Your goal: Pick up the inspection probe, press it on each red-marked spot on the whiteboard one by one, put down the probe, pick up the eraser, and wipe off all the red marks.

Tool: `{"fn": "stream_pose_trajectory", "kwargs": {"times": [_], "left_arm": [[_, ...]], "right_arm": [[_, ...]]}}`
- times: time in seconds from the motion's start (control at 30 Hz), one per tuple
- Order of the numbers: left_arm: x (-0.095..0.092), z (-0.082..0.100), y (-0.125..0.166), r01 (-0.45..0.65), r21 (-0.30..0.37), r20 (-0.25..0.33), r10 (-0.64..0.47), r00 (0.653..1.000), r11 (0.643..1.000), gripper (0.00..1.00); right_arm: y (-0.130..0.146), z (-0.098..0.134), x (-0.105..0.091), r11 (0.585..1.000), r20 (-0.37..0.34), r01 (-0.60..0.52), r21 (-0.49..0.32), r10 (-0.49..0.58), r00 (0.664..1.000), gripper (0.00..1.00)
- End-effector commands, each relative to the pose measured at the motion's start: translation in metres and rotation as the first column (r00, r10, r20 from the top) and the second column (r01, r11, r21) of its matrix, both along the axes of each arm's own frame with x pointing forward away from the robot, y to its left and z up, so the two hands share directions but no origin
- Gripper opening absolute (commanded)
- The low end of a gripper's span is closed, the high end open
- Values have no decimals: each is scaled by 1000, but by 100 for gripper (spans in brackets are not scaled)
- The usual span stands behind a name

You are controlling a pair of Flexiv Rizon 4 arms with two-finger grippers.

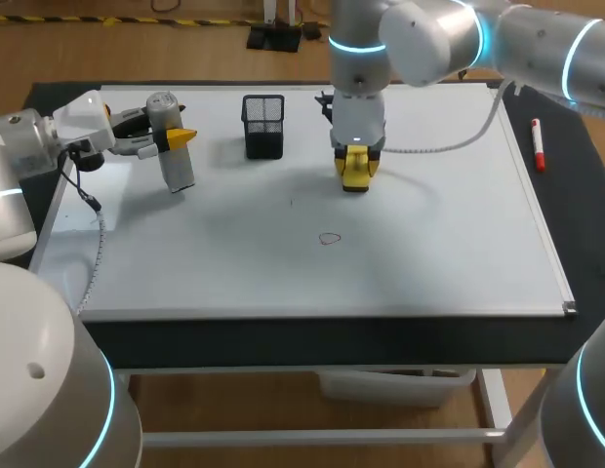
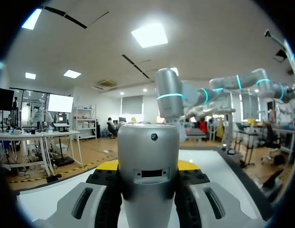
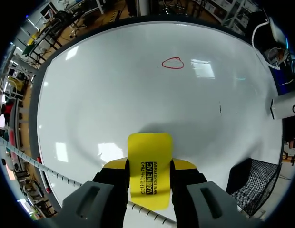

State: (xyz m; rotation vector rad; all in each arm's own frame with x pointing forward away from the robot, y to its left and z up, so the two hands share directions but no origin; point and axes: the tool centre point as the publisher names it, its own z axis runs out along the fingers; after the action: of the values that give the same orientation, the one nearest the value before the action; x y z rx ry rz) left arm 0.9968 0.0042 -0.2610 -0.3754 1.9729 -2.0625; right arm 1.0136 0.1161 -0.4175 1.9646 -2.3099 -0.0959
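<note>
Whiteboard: lies flat, covers most of the table top; both task tools are over it, each in a gripper.
R arm: comes in from the right, reaches past the middle, wrist pointing down at the board's far middle.
L arm: at the left edge, wrist level, pointing along the board.
L gripper: fingers part-open, one yellow tip on each side of the probe, pinching its body.
R gripper: fingers part-open, clamped on the eraser's 2 long sides.
Probe: silver cylinder, about upright over the board's left end; can't tell if its lower end touches.
Mesh cup: black, stands on the board's far side, betw. probe and eraser.
Eraser: yellow, sticks out ahead of the fingers toward the board; contact w/ board can't tell.
Marker: red cap, lies off the board to the right.
Red mark: small outlined loop near mid-board, well apart from the eraser.
</note>
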Motion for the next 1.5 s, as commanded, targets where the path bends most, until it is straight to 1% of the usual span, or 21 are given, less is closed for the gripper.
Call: {"fn": "stream_pose_trajectory", "kwargs": {"times": [0.03, 0.2, 0.37, 0.53, 0.6, 0.67, 0.77, 0.97, 1.2, 1.5], "left_arm": [[0, 2, 0, 0, 2, -2, 0, 1000, 1000, 0], [0, 2, 0, 0, 2, -2, 0, 1000, 1000, 0], [0, 2, 0, 0, 2, -2, 0, 1000, 1000, 0], [0, 2, 0, 0, 2, -2, 0, 1000, 1000, 0], [0, 2, 0, 0, 2, -2, 0, 1000, 1000, 0], [0, 2, 0, 0, 2, -2, 0, 1000, 1000, 0], [0, 2, 0, 0, 2, -2, 0, 1000, 1000, 0], [0, 2, 0, 0, 2, -2, 0, 1000, 1000, 0], [0, 2, 0, 0, 2, -2, 0, 1000, 1000, 0], [0, 2, 0, 0, 2, -2, 0, 1000, 1000, 0]], "right_arm": [[-18, 20, -1, 1000, 23, 16, 10, -16, 1000, 0], [-47, 37, 6, 997, 45, 76, 4, -76, 996, 0], [-78, 45, 11, 989, 58, 146, 16, -147, 988, 0], [-105, 52, 15, 979, 69, 205, 6, -205, 976, 0], [-111, 53, 15, 976, 70, 216, 5, -216, 974, 0], [-111, 53, 14, 976, 70, 218, 4, -218, 973, 0], [-103, 51, 14, 979, 68, 202, 6, -202, 977, 0], [-63, 41, 16, 994, 52, 112, 4, -112, 992, 0], [-24, 34, 18, 999, 40, 32, 7, -32, 999, 0], [11, 30, 18, 999, 36, -32, 23, 31, 999, 0]]}}
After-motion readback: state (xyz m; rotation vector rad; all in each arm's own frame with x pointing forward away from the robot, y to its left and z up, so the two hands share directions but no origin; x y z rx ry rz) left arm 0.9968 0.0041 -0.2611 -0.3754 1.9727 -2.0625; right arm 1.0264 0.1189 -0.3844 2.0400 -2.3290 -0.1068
